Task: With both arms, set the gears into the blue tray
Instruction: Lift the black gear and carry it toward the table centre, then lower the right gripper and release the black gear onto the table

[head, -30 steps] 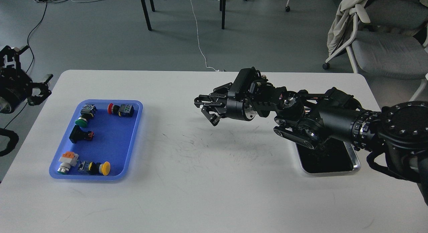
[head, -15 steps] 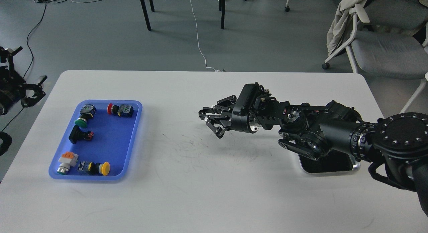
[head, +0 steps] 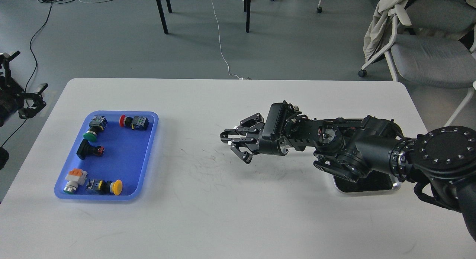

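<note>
Gears: none can be made out anywhere in the head view; too small or hidden to tell. Left to right:

Left gripper (head: 32, 100) sits off the bench's left edge, prongs spread, nothing in it.

Blue tray (head: 147, 147) lies on the left side of the bench (head: 208, 214). It holds only push-button switches (head: 134, 122) with red, green, yellow and orange caps. No gear shows in it.

Right gripper (head: 235, 146) hangs over mid-bench, well apart from the tray, pointing left. Fingers are apart with a gap between them; whether a gear sits between the tips cannot be told.

Steel tray (head: 397, 185) at right is mostly covered by the right arm; its dark inside shows no separate parts.

Judgement: looks like the carry step, right arm between the steel tray and the blue one. Next move needs a long reach left to clear the blue tray's rim, then a release over bare tray floor, clear of the switches. If the gripper is empty, it goes back to the steel tray instead.
</note>
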Controlling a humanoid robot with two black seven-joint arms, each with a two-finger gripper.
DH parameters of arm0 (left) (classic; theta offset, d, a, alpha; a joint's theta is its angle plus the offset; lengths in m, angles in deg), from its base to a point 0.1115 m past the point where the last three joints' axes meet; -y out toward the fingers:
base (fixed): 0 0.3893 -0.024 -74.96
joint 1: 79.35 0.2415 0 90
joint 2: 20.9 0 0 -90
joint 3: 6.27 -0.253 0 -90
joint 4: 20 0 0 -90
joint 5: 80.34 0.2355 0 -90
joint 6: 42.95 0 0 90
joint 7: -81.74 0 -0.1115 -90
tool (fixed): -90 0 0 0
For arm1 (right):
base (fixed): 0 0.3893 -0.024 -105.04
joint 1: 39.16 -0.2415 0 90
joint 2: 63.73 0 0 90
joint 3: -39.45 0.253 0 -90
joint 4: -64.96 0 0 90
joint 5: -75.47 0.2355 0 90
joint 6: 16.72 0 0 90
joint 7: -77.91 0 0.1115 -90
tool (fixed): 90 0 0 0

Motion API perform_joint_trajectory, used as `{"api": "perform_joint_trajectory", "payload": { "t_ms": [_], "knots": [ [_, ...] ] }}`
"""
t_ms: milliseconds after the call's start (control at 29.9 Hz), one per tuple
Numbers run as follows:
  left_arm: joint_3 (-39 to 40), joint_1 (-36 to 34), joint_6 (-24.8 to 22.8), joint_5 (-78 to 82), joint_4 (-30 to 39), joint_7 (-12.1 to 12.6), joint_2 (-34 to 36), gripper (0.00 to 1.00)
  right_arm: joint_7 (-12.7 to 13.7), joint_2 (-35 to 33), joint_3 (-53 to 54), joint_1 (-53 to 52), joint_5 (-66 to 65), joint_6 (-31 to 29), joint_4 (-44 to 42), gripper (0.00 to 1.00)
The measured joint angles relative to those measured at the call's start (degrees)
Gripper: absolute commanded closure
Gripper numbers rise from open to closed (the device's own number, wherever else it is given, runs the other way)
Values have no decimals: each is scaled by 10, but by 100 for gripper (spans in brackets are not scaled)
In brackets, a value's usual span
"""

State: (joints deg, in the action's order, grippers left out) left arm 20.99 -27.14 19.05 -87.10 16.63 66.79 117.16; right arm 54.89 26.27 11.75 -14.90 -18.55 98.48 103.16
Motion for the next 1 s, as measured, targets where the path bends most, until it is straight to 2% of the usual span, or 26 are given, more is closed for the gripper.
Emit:
{"api": "perform_joint_trajectory", "payload": {
  "t_ms": [134,435,802,936,1003],
  "knots": [
    [0,0,0,0,1,0,3,1,-16,0,1,10,1,10,11,100],
    [0,4,0,0,2,0,13,1,-30,0,1,29,1,24,19,100],
    [0,4,0,0,4,0,19,1,-33,0,1,46,0,28,18,100],
    [0,5,0,0,9,0,26,1,-33,0,1,47,0,26,17,98],
    [0,8,0,0,12,0,29,1,-32,0,1,47,0,25,15,93]
  ]
}}
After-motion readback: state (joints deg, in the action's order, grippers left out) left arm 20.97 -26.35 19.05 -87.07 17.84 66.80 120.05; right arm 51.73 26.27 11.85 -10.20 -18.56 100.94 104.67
